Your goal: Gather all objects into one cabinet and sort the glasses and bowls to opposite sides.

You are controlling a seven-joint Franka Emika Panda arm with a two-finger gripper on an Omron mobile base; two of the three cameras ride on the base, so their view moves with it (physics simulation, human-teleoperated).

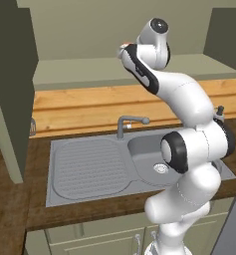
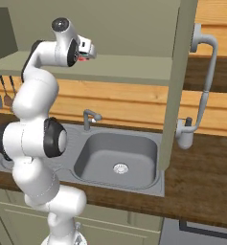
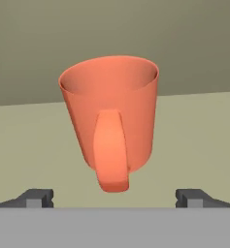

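Observation:
A salmon-orange cup [image 3: 111, 111] stands upright on the pale olive shelf of the cabinet [image 3: 199, 145], its handle turned toward the hand camera. My gripper [image 3: 115, 199] is open, one fingertip low on each side of the cup and short of it, touching nothing. In the left base view the gripper [image 1: 123, 50] reaches into the cabinet above its shelf [image 1: 79, 74], with a sliver of the orange cup [image 1: 125, 45] beside it. In the right base view the gripper [image 2: 89, 50] hangs over the shelf [image 2: 129, 67]. The other cups and the bowl are out of view.
Below the cabinet a steel sink [image 1: 144, 154] with faucet [image 1: 127, 122] and drainboard [image 1: 87, 167] sits in a dark wood counter [image 2: 201, 186]. Open cabinet doors [image 1: 10, 84] [image 2: 178, 81] stand at either side. Utensils [image 2: 5, 91] hang at the left.

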